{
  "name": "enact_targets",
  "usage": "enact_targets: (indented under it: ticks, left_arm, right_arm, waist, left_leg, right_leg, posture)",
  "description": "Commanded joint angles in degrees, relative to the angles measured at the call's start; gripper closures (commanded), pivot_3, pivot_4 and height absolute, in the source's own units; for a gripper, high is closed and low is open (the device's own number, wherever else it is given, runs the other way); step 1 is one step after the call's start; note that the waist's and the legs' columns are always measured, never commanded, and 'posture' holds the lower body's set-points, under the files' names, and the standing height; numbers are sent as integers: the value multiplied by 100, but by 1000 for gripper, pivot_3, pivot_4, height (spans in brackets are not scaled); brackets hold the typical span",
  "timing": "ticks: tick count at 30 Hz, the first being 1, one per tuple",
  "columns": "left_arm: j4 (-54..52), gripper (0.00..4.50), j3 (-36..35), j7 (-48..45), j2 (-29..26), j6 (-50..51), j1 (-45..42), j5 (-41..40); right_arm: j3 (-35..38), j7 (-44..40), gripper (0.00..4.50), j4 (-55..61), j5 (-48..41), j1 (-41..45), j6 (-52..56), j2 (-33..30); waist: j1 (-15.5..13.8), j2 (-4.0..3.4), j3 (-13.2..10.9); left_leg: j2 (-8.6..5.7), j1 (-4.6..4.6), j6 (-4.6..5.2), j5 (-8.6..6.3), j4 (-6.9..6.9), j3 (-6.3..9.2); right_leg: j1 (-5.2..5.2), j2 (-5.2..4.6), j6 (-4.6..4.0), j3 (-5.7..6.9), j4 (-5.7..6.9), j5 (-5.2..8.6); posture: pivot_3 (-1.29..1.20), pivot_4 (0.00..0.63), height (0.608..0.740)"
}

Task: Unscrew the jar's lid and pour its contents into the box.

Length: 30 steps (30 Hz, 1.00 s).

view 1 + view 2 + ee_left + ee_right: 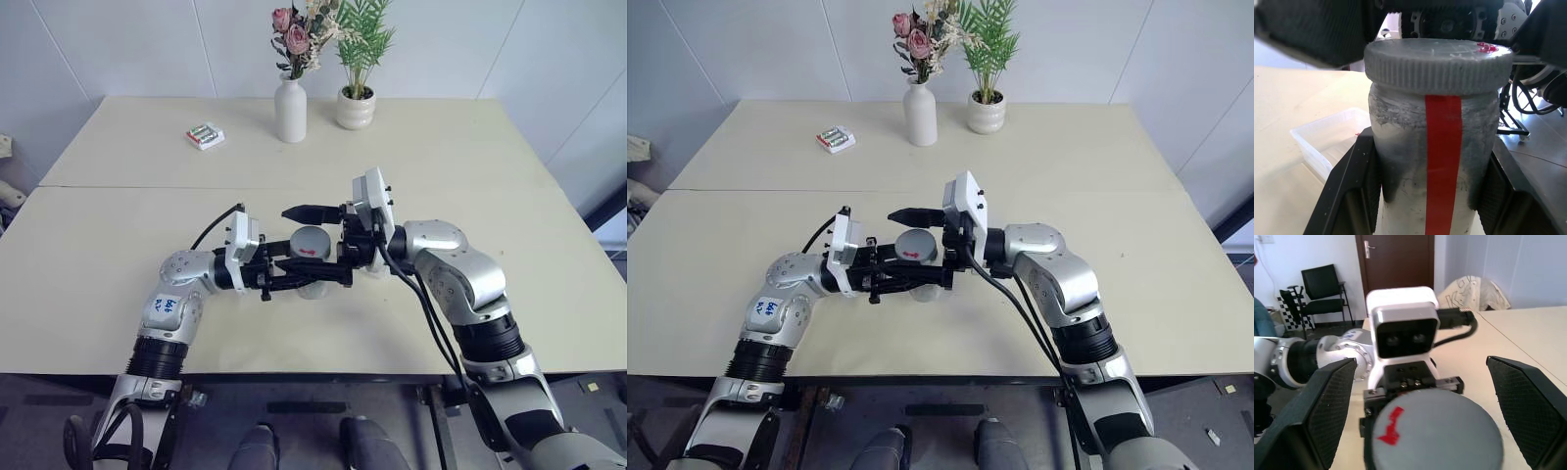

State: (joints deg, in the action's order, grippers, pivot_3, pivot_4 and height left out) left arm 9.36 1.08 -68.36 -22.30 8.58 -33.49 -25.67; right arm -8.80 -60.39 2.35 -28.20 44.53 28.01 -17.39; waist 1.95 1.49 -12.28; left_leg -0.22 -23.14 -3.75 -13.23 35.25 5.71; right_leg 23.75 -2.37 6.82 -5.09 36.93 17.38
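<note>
Right up close, my left gripper (pixel 304 277) squeezes the jar (pixel 1435 161) by its hard, scuffed sides, holding it up over the table (pixel 118 245). My right gripper (pixel 315 245) has its fingers spread wide around the lid (pixel 1435 431), not touching. That bumpy edge looks good to grab. Farther off sits the box (pixel 1327 139).

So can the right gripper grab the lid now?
Probably yes. The right gripper is open with a finger on either side of the lid, nothing between, while the left gripper holds the jar.
</note>
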Motion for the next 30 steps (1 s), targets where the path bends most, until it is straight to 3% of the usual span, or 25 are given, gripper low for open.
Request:
enact_targets:
  ticks: [1,30]
  left_arm:
    - [-300,2415,-23,23,53,-42,4,-128]
    - [-212,2415,-18,15,51,-101,-33,-96]
  right_arm:
    - [33,10,18,7,14,201,-127,32]
    - [563,-91,18,-339,-123,47,-149,-607]
  waist:
    - [0,0,0]
    - [-3,0,0]
  left_leg:
    - [0,0,0,0,0,0]
    - [0,0,0,0,0,0]
  right_leg:
    - [0,0,0,0,0,0]
    - [0,0,0,0,-1,0]
  posture:
    - [0,150,740]
    - [0,150,740]
